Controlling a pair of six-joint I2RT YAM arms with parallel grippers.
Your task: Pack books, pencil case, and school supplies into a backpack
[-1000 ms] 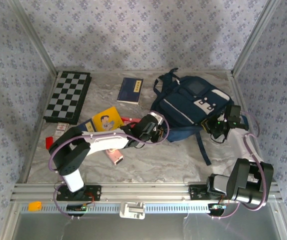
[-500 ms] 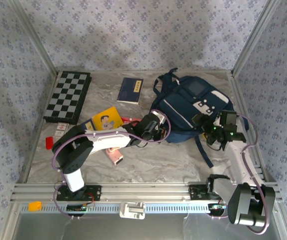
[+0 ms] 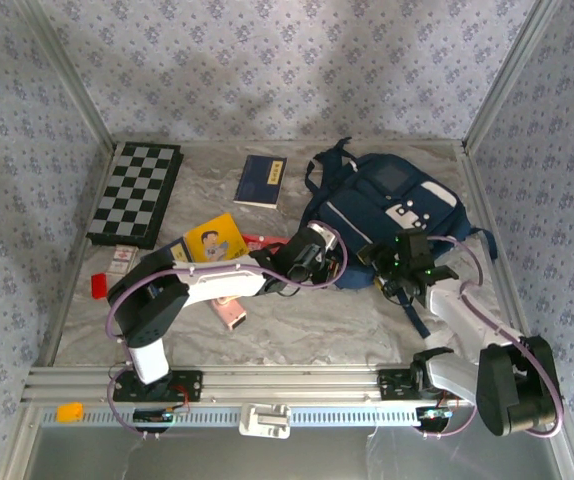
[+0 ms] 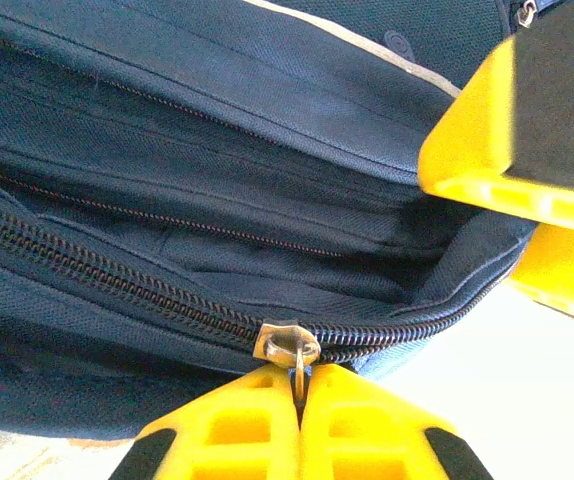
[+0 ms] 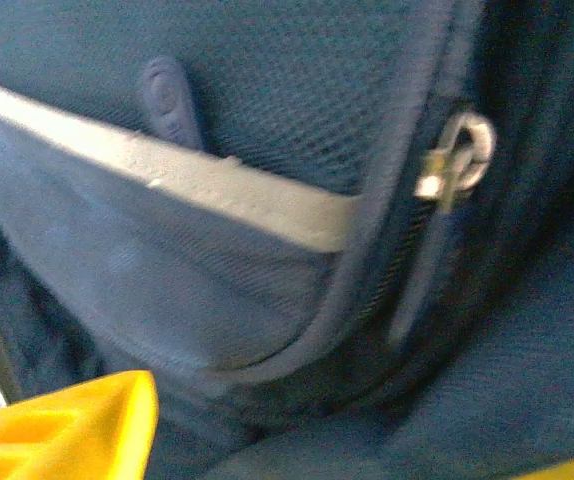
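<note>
At the backpack's [image 3: 387,200] near edge: left gripper [image 4: 302,400] fingers pinched shut on the zipper pull [image 4: 289,348]. Right gripper [image 3: 392,262] fingers spread wide, gripping nothing, up against the pack fabric. Compartment partly unzipped, looks empty, so packing hasn't started. Yellow book [image 3: 215,240], navy book [image 3: 262,180] and pink gadget [image 3: 232,315] lie on the marble tabletop [image 3: 307,330], left half. Patterned walls around.

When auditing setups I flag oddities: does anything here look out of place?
Nothing is spilled or damaged. The checkered board at the far left is no school item, and one navy book lies apart from the others. The backpack lies flat, its zip pull pinched by the left gripper.
</note>
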